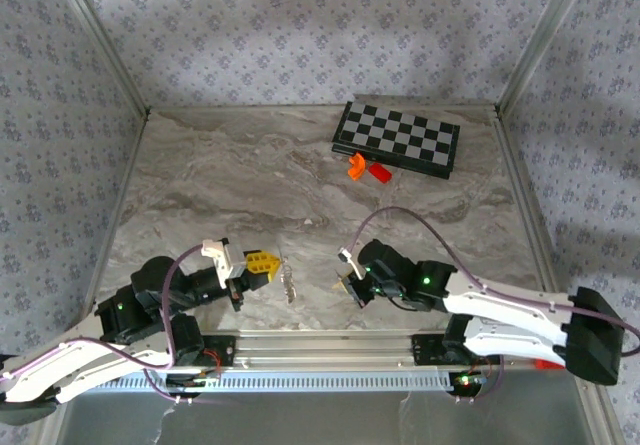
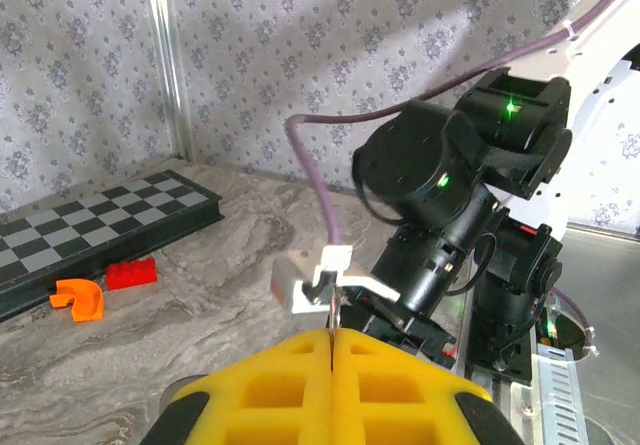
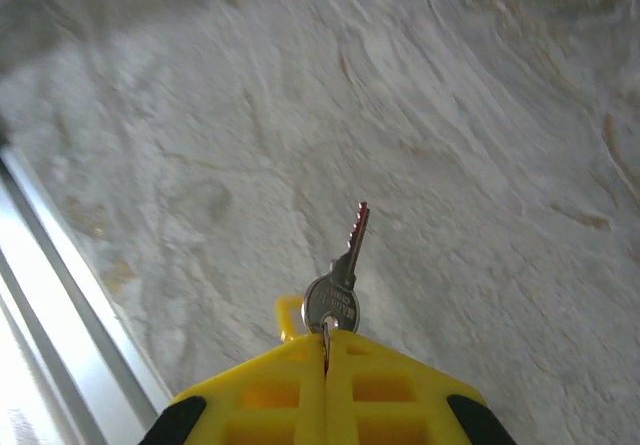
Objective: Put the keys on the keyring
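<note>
Above the marble table (image 1: 250,175), my left gripper (image 1: 262,262) is pinched together on a thin metal sliver, likely the keyring (image 1: 288,279). My right gripper (image 3: 325,350) clamps the key (image 3: 340,275) by its head, blade outward, apart from the ring. That shallow pinch could let the key twist or slip when pressed against the ring. Stamping on its head is unreadable.

No readable text, faint stamping on the key (image 3: 333,303) (too blurred)
</note>
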`<state>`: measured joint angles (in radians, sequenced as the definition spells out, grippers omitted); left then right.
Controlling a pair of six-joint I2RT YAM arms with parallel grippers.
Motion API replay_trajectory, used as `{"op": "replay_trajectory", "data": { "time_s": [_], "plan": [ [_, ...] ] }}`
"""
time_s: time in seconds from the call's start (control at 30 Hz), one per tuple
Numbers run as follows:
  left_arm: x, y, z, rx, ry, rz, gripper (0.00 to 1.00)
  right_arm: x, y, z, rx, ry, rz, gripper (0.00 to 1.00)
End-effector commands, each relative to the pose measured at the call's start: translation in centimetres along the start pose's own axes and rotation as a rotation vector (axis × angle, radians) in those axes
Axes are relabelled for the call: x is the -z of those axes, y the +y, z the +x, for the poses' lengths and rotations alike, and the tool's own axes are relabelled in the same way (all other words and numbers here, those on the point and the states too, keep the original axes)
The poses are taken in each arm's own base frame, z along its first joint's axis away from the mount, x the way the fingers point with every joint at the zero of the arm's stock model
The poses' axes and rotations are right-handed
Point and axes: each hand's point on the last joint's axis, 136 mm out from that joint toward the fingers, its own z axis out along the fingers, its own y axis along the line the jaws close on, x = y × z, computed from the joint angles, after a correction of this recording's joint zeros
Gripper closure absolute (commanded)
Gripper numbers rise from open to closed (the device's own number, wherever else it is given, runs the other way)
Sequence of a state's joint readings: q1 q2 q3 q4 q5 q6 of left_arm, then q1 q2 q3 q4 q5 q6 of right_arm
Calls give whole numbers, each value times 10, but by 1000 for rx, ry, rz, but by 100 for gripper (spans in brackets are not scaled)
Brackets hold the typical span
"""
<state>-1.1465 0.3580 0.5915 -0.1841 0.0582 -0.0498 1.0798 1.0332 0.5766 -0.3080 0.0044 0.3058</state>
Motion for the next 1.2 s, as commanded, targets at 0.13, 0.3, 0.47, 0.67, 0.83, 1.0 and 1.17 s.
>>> {"op": "replay_trajectory", "data": {
  "time_s": [0.13,0.3,0.47,0.67,0.83,1.0,1.17],
  "plan": [
    [2,-1,-13,-16,-41,3,100,-14,-9,5,2,194,92,100],
    [3,-1,-13,-15,-41,-2,100,-31,-19,-4,2,260,121,100],
    [3,1,-11,-16,-40,-7,100,-45,-28,-14,1,264,161,100],
    [2,2,-9,-19,-34,-17,100,-53,-27,-1,7,305,176,100],
    [-2,3,-6,-23,-21,-20,100,-51,-18,15,16,352,155,100],
    [-2,3,-6,-22,-23,-17,100,-50,-12,34,15,405,134,100],
    [-1,3,-6,-20,-23,-18,100,-52,-6,56,21,475,125,100]
  ]
}}
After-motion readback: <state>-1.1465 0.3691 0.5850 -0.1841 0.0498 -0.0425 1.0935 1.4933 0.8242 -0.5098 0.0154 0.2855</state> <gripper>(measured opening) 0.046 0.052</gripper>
